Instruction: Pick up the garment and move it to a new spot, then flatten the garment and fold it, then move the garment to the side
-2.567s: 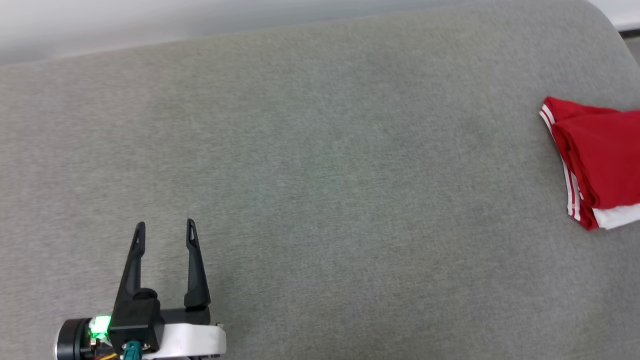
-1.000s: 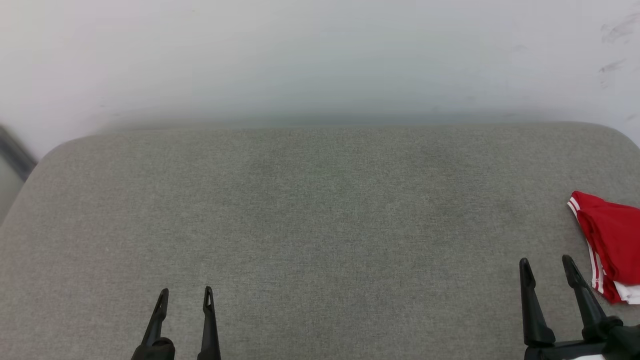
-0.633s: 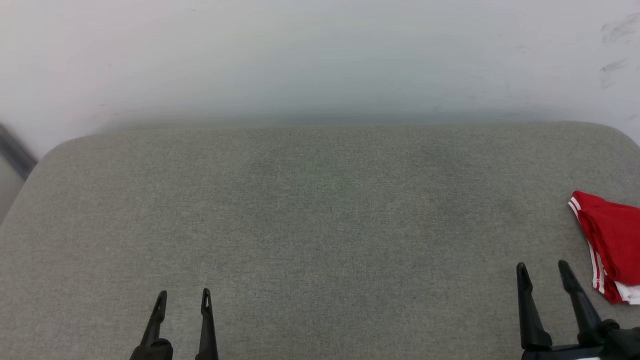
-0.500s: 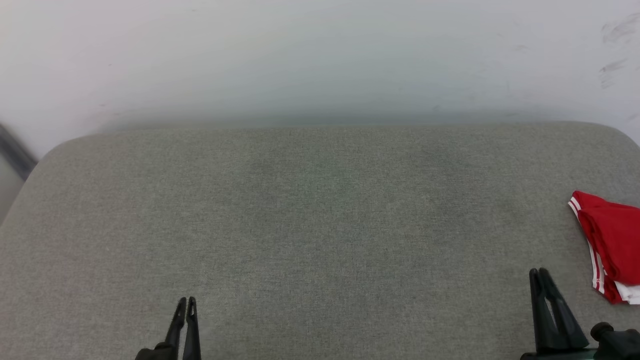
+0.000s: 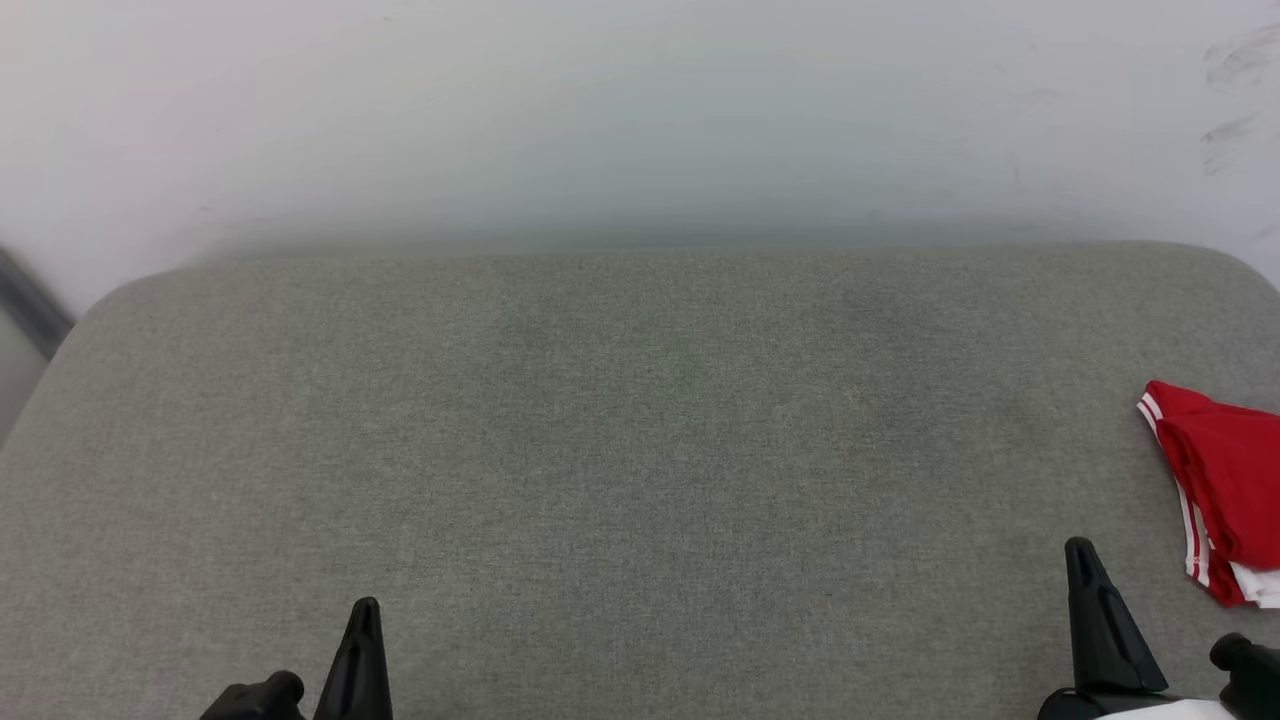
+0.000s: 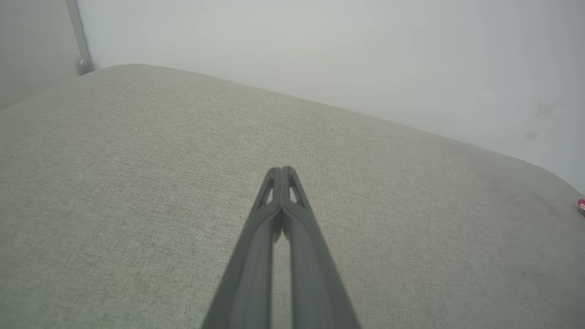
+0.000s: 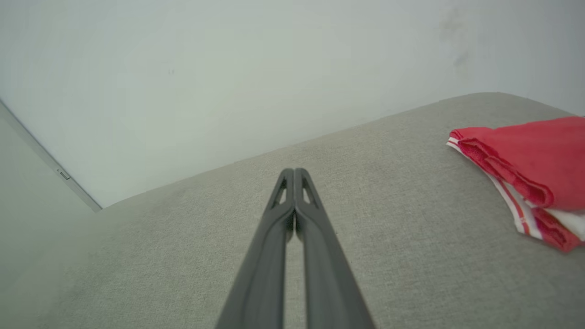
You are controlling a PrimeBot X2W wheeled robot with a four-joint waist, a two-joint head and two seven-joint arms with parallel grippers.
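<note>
The garment (image 5: 1225, 485) lies folded at the far right edge of the grey cushioned surface (image 5: 640, 450), red with white stripes and a white layer at its near corner. The right wrist view has the garment (image 7: 530, 169) off to its right. My right gripper (image 5: 1080, 548) is shut and empty at the lower right, a little left of the garment and apart from it; its fingers (image 7: 293, 172) press together. My left gripper (image 5: 365, 605) is shut and empty at the lower left, its tips (image 6: 282, 170) touching each other.
A pale wall (image 5: 640, 110) rises behind the cushion's rounded back edge. A dark strip (image 5: 25, 300) shows past the cushion's left corner. The broad grey fabric runs between my two grippers.
Both grippers went from open to shut, with nothing between the fingers, and drew back slightly toward the bottom edge. The garment has not moved.
</note>
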